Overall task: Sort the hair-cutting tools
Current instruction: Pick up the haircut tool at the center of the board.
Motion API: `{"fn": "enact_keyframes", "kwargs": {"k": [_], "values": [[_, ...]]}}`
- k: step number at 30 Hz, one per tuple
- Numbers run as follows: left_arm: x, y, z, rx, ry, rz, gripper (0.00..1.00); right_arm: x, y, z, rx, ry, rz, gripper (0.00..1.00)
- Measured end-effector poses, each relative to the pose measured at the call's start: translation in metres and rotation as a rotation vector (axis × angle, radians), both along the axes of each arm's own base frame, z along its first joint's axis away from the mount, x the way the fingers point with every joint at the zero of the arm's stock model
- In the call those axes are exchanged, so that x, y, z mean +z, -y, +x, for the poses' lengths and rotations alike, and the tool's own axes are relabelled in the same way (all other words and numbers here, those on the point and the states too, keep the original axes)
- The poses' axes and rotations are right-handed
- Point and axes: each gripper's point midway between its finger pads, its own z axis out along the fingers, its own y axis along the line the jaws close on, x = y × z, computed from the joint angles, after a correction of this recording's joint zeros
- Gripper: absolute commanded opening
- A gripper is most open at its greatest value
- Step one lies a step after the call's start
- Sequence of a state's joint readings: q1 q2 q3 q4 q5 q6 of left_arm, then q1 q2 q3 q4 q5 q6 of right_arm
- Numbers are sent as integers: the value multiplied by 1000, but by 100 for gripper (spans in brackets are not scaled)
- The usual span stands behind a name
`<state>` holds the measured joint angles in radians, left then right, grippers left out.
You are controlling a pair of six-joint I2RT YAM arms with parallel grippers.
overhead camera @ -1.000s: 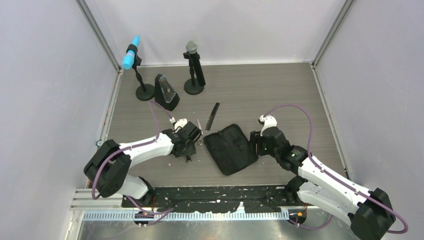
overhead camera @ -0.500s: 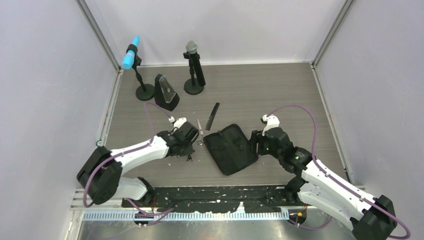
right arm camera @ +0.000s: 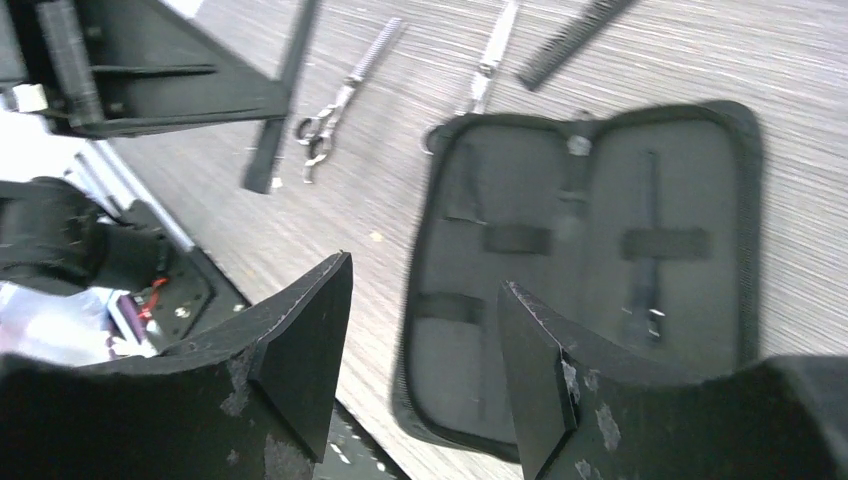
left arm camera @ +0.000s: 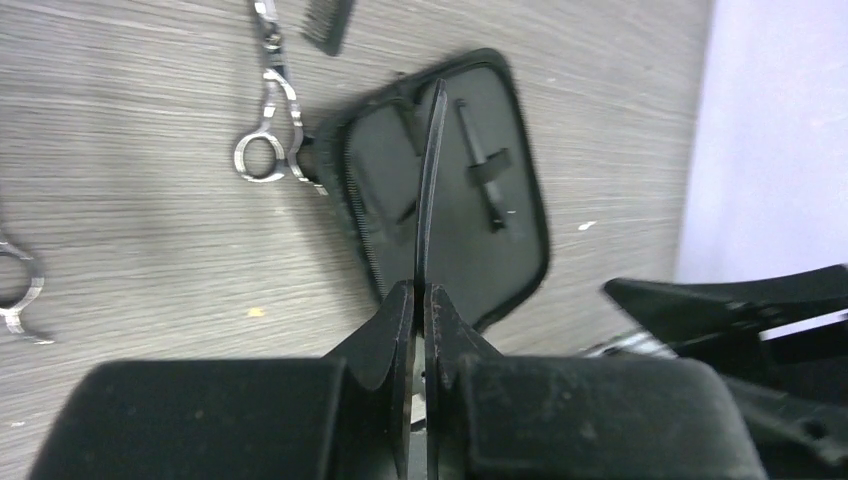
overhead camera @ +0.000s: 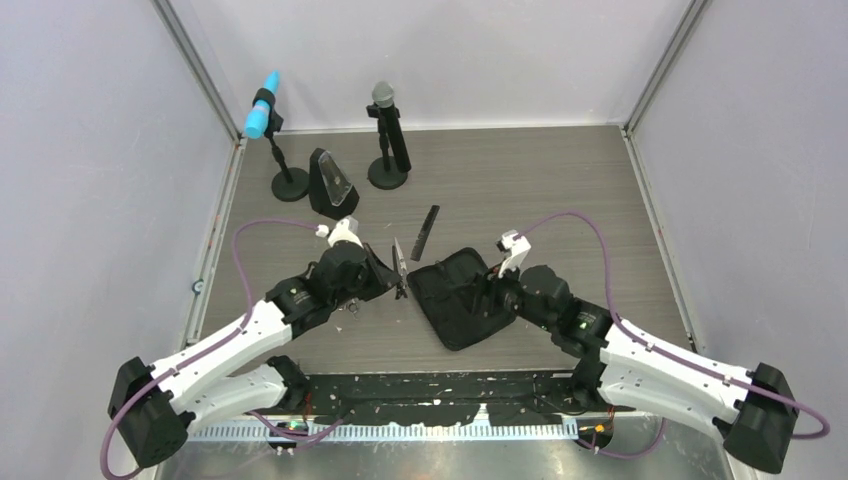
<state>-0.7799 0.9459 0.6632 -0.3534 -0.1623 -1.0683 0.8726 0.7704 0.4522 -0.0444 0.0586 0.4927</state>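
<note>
Top external, woodgrain table point(overhead camera: 540, 180) (pale walls point(overhead camera: 90, 180)), left tool point(left arm camera: 420, 296) pinching clip point(left arm camera: 430, 170)

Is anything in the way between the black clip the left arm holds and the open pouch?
Nothing visible. The hair clip points toward the back of the table, alongside the open pouch; the scissors lie beside it.

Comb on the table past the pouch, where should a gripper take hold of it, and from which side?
Take the comb at mid-length from straight above, with the jaws closing across its narrow width. It lies flat on the table with both long edges free there, while its near end sits close to the scissors and pouch.
</note>
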Motion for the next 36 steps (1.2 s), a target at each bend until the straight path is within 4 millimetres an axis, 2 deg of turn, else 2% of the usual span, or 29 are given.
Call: {"fn": "enact_keyframes", "kwargs": {"k": [4, 12, 17, 24, 29, 32, 36], "values": [[13, 18, -1, -4, 5, -96, 0, 13, -31, -11, 57, 40, 64, 64], [20, 50, -2, -19, -19, -201, 0, 17, -62, -12, 72, 82, 114, 62], [33, 64, 0, -29, -8, -247, 0, 12, -69, -7, 55, 80, 97, 58], [47, 76, 5, -42, 20, -284, 0, 14, -66, 5, -9, 101, 94, 45], [47, 84, 6, -55, 21, -287, 3, 20, -64, 8, -27, 125, 97, 26], [49, 89, 9, -67, 22, -285, 9, 22, -60, 10, -41, 140, 90, 16], [57, 92, 9, -89, 46, -289, 33, 28, -54, 12, -55, 168, 81, 6]]}}
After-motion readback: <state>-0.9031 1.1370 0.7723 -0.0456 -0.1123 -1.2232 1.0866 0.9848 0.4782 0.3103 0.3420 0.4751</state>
